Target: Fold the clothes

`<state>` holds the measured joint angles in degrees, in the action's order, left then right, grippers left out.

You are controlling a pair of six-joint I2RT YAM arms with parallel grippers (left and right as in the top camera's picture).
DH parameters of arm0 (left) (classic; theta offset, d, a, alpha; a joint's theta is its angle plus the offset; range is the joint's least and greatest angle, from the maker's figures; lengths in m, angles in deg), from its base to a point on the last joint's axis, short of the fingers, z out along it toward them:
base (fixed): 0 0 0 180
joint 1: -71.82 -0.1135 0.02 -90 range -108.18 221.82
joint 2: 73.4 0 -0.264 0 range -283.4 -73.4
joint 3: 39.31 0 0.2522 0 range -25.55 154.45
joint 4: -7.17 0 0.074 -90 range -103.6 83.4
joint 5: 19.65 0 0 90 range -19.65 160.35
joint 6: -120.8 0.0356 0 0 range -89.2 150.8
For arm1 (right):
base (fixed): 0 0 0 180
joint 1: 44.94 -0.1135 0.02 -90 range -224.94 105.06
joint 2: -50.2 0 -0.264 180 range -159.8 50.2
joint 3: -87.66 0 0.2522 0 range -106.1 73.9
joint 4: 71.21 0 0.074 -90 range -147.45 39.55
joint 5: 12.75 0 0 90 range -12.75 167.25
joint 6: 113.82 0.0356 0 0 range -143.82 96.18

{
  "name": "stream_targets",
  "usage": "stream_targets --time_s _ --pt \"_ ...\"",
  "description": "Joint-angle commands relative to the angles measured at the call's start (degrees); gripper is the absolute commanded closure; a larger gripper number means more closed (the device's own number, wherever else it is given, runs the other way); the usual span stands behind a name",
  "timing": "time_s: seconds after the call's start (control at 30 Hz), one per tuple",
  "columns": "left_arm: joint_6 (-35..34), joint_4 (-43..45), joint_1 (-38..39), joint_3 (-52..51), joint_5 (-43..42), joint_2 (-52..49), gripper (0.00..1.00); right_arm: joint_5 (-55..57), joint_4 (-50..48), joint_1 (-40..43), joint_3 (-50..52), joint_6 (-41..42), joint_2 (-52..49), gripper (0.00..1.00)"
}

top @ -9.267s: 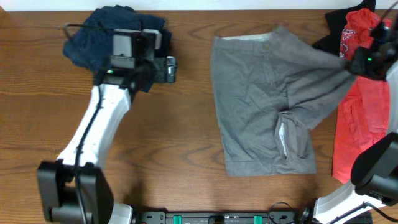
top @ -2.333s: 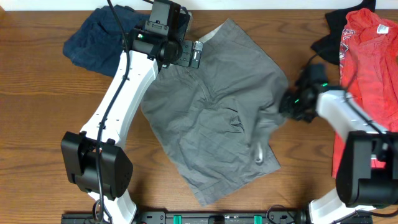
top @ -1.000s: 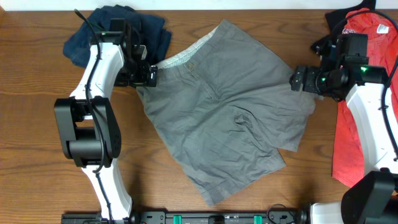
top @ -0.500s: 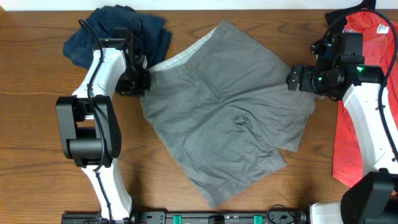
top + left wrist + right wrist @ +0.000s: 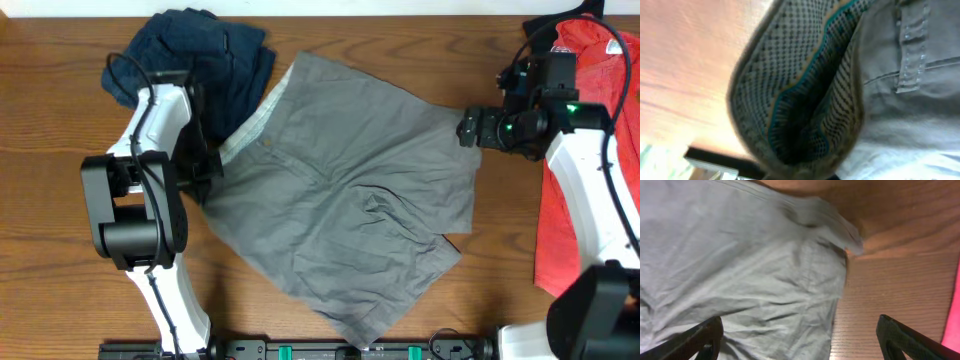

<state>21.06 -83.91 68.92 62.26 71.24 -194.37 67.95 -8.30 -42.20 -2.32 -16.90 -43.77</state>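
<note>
The grey-taupe shorts (image 5: 340, 200) lie spread at a slant across the middle of the table. My left gripper (image 5: 203, 168) sits at the waistband's left corner and is shut on it. In the left wrist view the bunched waistband with its patterned pale lining (image 5: 800, 100) fills the frame, and the fingers are hidden beneath it. My right gripper (image 5: 468, 130) hovers open at the shorts' right edge. Its two dark fingertips (image 5: 700, 337) stand wide apart over the grey cloth (image 5: 740, 270) and bare wood, holding nothing.
A navy garment (image 5: 215, 55) is heaped at the back left, right beside the shorts' waistband. A red garment (image 5: 590, 170) lies along the right edge, with a black one (image 5: 545, 40) behind it. Bare wooden table (image 5: 60, 250) shows front left.
My left gripper closed on the waistband corner and drew it down and to the left. The shorts slid left and turned with it. The right gripper opened and moved left.
</note>
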Motion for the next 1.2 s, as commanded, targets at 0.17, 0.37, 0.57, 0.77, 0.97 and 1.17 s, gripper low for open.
stream_targets --time_s 0.17,0.37,0.57,0.77,0.97,1.17 --pt "-1.8 1.1 0.1 -5.8 1.8 1.3 0.4 -7.2 -2.7 -3.4 -0.8 -0.3 -7.6 0.09" --pt "-1.3 2.0 0.1 -4.8 1.8 9.6 0.26 -6.4 -2.9 -7.5 -0.8 2.6 -13.1 0.51" --pt "-1.3 12.1 0.1 -4.3 0.3 23.2 0.23 -3.2 -1.2 -8.7 -0.8 6.8 -18.5 0.59" --pt "-1.3 22.7 0.1 -4.3 -1.9 33.0 0.14 1.3 -0.2 -8.3 -0.8 7.9 -22.4 0.54" --pt "-1.3 26.7 0.1 -4.4 -1.9 35.3 0.07 12.7 1.1 -7.1 -0.8 10.3 -26.0 0.45" --pt "-1.3 26.7 0.1 -4.4 -1.9 34.6 0.07 16.0 -2.8 -2.6 -0.8 10.2 -31.3 0.43"
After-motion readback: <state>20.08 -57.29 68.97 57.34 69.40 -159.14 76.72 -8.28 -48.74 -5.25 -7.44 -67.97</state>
